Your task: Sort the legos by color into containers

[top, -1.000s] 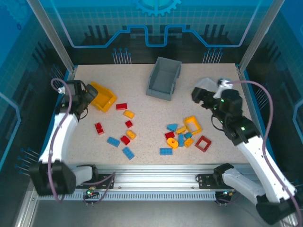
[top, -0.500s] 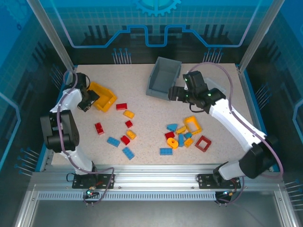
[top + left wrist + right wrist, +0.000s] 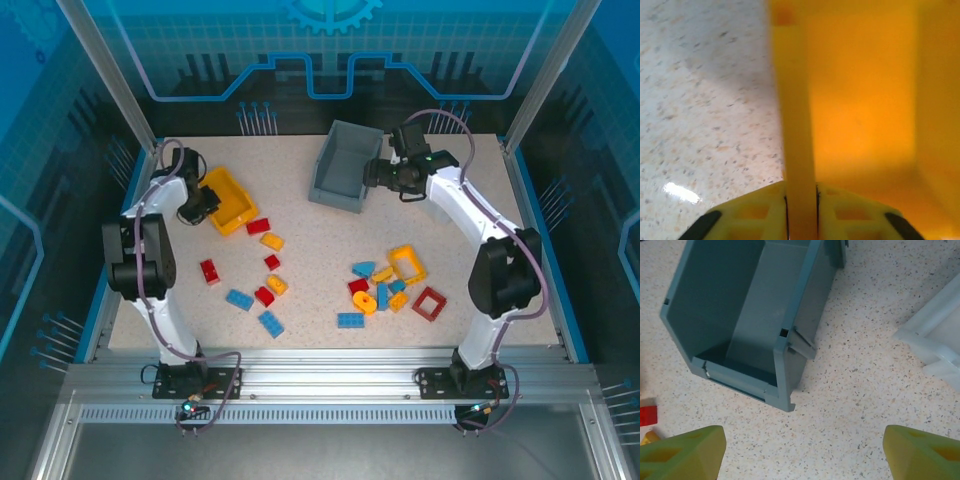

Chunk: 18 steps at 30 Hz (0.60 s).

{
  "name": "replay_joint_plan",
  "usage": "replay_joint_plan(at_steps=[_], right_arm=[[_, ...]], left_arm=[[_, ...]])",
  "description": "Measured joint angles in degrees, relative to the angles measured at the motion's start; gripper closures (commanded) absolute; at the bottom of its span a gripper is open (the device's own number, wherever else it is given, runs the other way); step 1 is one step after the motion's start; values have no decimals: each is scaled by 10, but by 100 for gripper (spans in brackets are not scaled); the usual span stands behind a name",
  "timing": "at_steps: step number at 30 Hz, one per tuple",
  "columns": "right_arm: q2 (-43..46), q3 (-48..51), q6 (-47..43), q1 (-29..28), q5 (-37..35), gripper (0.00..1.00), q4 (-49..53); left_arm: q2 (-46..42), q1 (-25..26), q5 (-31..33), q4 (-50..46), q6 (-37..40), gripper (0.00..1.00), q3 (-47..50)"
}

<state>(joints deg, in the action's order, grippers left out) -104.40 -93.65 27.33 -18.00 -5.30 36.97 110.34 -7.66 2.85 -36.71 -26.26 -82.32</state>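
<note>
My left fingers (image 3: 752, 215) are pinched shut on one wall of the yellow bin (image 3: 232, 195). In the left wrist view that wall runs straight up between them, with the bin's hollow on one side and bare surface (image 3: 320, 240) on the other. The bin sits at the far left of the surface.

My right fingers (image 3: 682, 452) stand wide apart with nothing between them except speckled surface. The grey bin (image 3: 755, 315) lies just ahead of them, not touching and off toward the left of that view, with its open top facing the camera. A corner of the white bin (image 3: 940, 340) shows at the right edge.

The legos (image 3: 366, 301) lie loose mid-surface, well apart from both pairs of fingers. None of them is in a bin that I can see into.

The surface is pale and speckled with a blue border. Blue translucent panels (image 3: 330, 50) and metal posts (image 3: 113, 80) close it in, and an aluminium rail (image 3: 320, 385) runs along the near edge.

I count three bins and two arms. Eight bricks are scattered on the left: four red, two blue and two yellow-orange. The right-hand heap overlaps, so I make it roughly ten, including one yellow square frame and one red one.
</note>
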Motion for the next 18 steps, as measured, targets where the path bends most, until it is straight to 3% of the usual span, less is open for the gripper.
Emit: replay_joint_plan(at_steps=[6,13,18], right_arm=[[-47,-47,-17,12,-2,17,13],[-161,-169,-30,20,-9,17,50],[-247,-278,-36,20,-16,25,90]], left_arm=[[3,42,12,-6,45,95,-4],[1,97,34,-12,68,100,-3],[-5,120,36,-11,70,100,4]])
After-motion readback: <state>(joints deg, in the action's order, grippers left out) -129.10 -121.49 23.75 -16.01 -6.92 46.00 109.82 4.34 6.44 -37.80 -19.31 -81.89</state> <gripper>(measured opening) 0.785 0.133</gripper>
